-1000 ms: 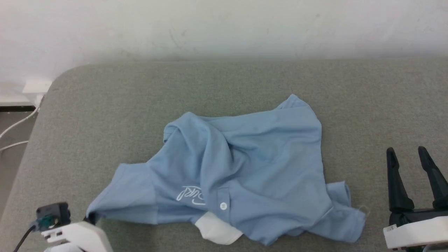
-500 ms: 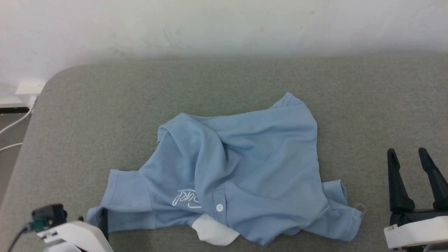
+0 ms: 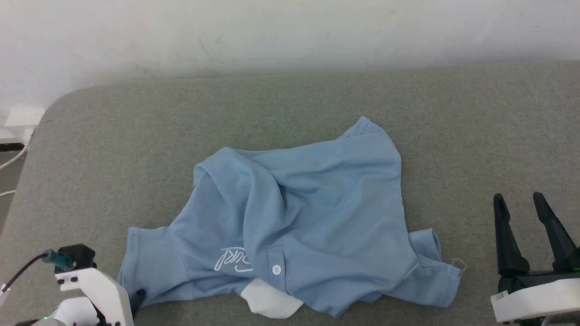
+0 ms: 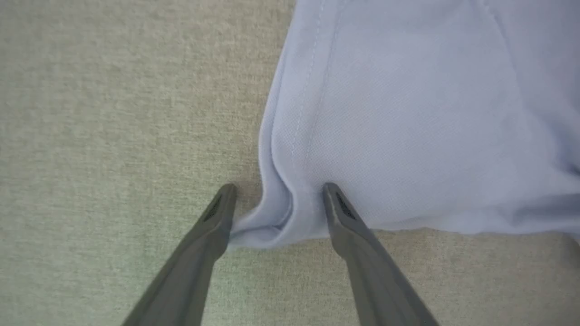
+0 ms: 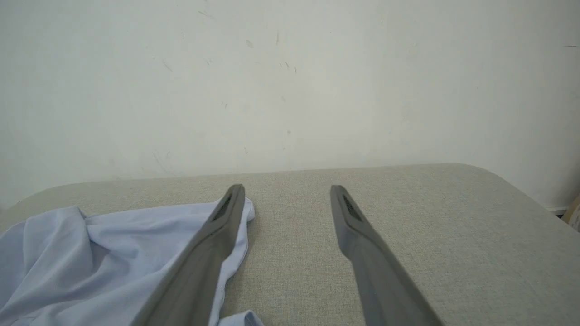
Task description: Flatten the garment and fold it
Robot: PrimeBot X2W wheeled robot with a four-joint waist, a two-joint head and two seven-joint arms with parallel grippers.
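We log the garment (image 4: 408, 113) as fine matt knit; the grey pad (image 4: 90, 113) under it, coarser woven cloth.

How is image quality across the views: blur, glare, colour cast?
Head view: even soft light, no glare, light blue knit polo shirt sharp. Left wrist view: shirt washes out to pale lavender, dark fingers soft. Right wrist view: grey fabric surface bows at its far edge, likely wide-angle distortion.

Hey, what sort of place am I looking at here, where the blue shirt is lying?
Likely an indoor test room or lab, not a lived-in home: a grey fabric-covered surface with rounded corners stands against a bare, scuffed white wall, and one crumpled garment lies on it.
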